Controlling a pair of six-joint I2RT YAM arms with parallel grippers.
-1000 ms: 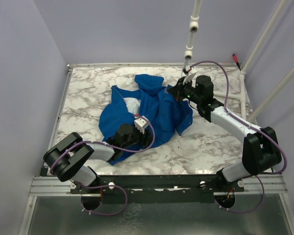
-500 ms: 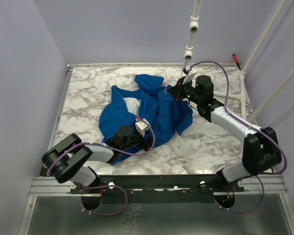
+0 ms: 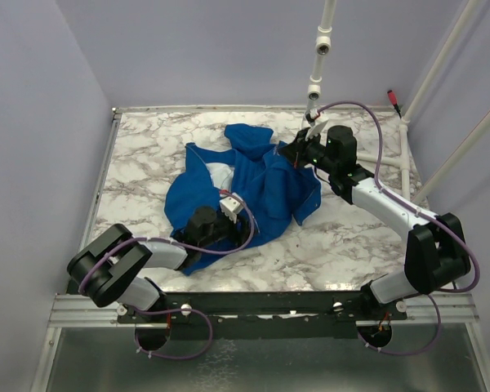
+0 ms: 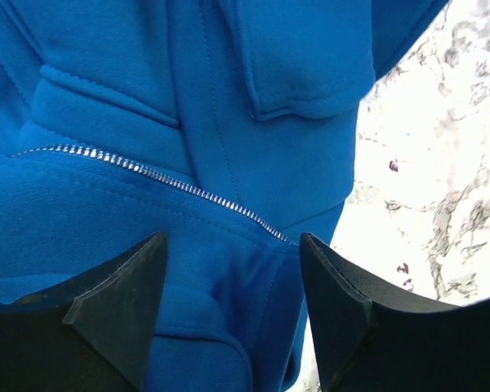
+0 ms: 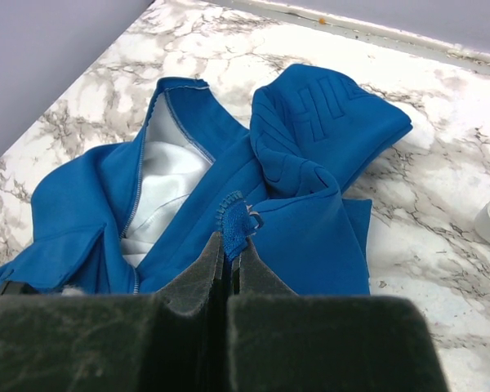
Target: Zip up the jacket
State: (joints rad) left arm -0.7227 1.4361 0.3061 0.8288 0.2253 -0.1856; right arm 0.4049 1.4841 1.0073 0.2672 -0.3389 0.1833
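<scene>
Jacket: the royal-blue fabric jacket (image 3: 257, 184) lies crumpled at the middle of the white-and-grey marbled table (image 3: 147, 147), front open, pale lining showing.
Zipper: the row of silver metal zipper teeth (image 4: 155, 175) runs slantwise, its lower end just ahead of the gap between the left fingers (no slider shows there).
Left gripper (image 4: 233, 249): jaws spread, low over the hem, gripping nothing; likely the nearer tool to that end.
Right gripper (image 5: 230, 249): pressed together on a fold of blue edging at the jacket's far side.
</scene>
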